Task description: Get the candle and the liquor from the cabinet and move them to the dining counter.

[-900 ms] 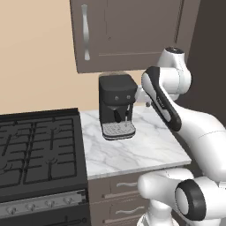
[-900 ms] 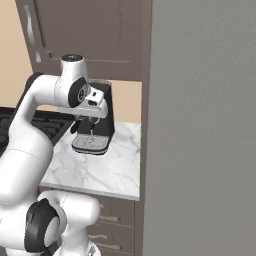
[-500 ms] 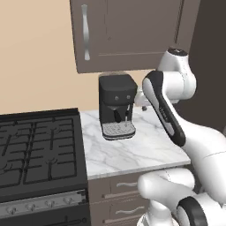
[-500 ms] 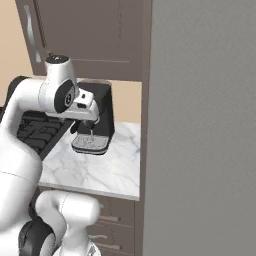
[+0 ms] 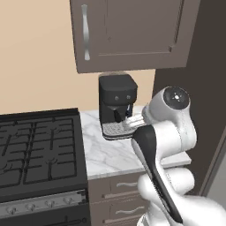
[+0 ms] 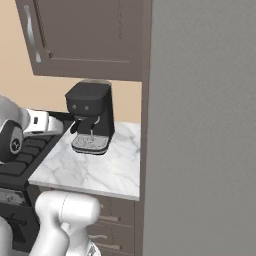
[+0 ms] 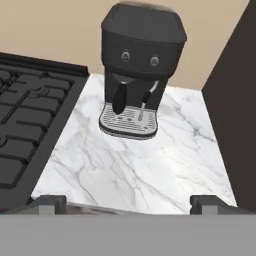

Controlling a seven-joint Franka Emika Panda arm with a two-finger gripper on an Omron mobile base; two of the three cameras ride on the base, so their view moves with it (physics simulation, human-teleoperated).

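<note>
Across the top of the left base view hung the cabinet, dark brown, its panelled doors shut, with the long silver handle upright near its left edge. With the doors closed, nothing of its contents could be seen, so where the candle and the liquor stood could not be told. The right base view showed the same cabinet in its upper left, handle at the far left, and to the right a tall plain grey panel taking up nearly half the frame.

Below the cabinet stood a black coffee machine on a small white marble counter, with a black gas stove just beside the counter at the left of the frame. Brown drawers sat closed under the counter.

At the bottom of the hand view the gripper had its two dark fingertips standing wide apart near the lower corners, with nothing between them. That view looked down on the coffee machine, its silver drip tray bare, the veined counter in the middle and the stove at the left. The base views gave the cabinet above, which the hand view did not take in.
</note>
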